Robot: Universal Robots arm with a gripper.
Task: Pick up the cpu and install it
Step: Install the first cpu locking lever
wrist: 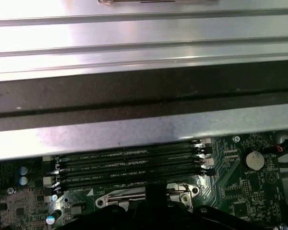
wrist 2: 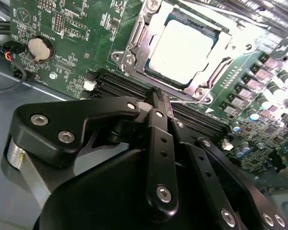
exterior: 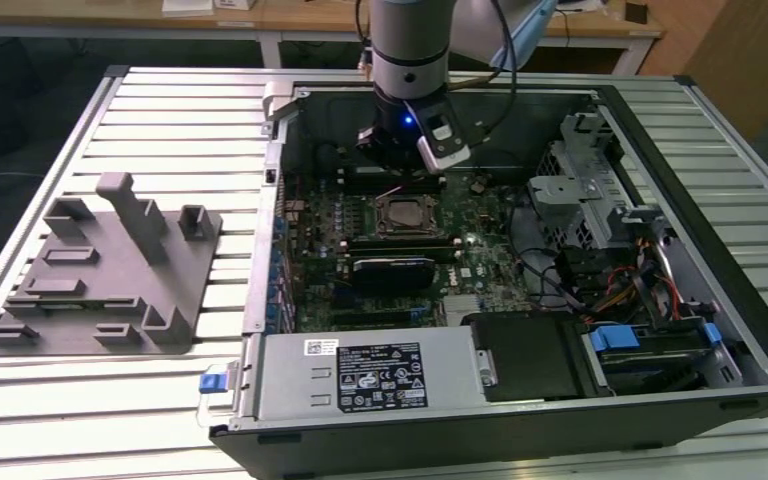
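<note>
The cpu (wrist 2: 182, 50), a flat square chip with a silvery-white top, lies inside the metal-framed socket (wrist 2: 134, 45) on the green motherboard (wrist 2: 72, 28). In the exterior view the cpu (exterior: 402, 213) sits at the board's middle, and my gripper (exterior: 392, 165) hangs just behind it, over the memory slots. In the second wrist view my gripper (wrist 2: 159, 96) is shut, its black fingers (wrist 2: 158, 139) pressed together with nothing between them, tips short of the socket's near edge. The first wrist view shows the socket frame (wrist: 120, 197) past the memory slots (wrist: 129, 165).
The open computer case (exterior: 277, 130) lies on a slatted metal table (exterior: 157, 100). A gray plastic holder block (exterior: 104, 270) stands at the exterior view's left. Power supply (exterior: 371, 375), drive cages (exterior: 598, 200) and cables (exterior: 611, 285) crowd the case around the board.
</note>
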